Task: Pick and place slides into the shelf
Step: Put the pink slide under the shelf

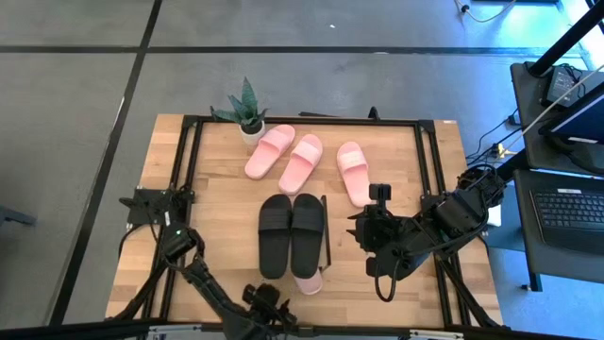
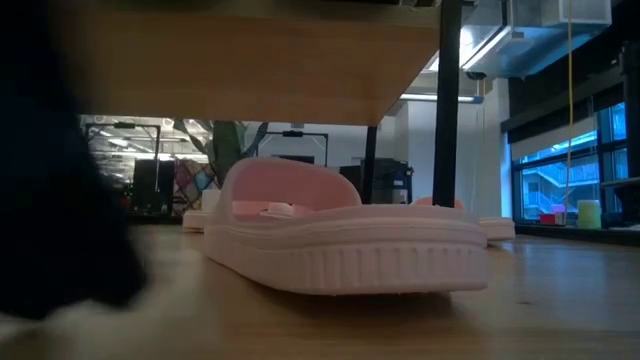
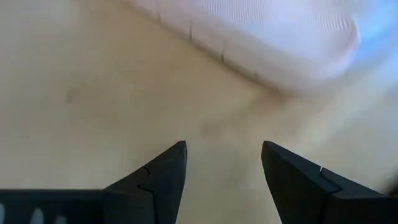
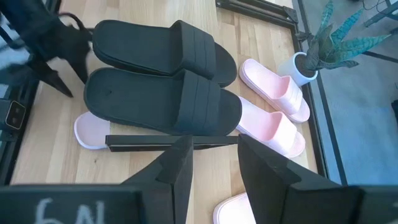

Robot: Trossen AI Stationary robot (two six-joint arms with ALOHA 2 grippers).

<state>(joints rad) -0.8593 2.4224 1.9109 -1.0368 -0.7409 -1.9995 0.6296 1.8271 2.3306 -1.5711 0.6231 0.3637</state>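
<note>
**A:** From above, you see the black pair of slides (image 1: pixel 291 234) side by side on top of the shelf (image 1: pixel 304 184), near the middle of its light-wood board. Two pink slides (image 1: pixel 285 156) lie together at the far side, just beside a small potted plant (image 1: pixel 246 111); a third pink slide (image 1: pixel 352 172) sits alone to their right.

**B:** And the fourth pink one?

**A:** The fourth pink slide (image 1: pixel 308 282) pokes out at the near edge, under the black pair; the low camera shows it resting on the surface (image 2: pixel 560 300) beneath the board.

**B:** Where are your tools?

**A:** Your right tool (image 1: pixel 379 195) hovers over the table to the right of the shelf, near the lone pink slide, its fingers (image 4: pixel 177 163) a narrow gap apart and gripping nothing. Your left tool (image 3: pixel 224 171) is low at the near edge, fingers spread and empty, above bare wood with a pale slide edge close ahead.
</note>
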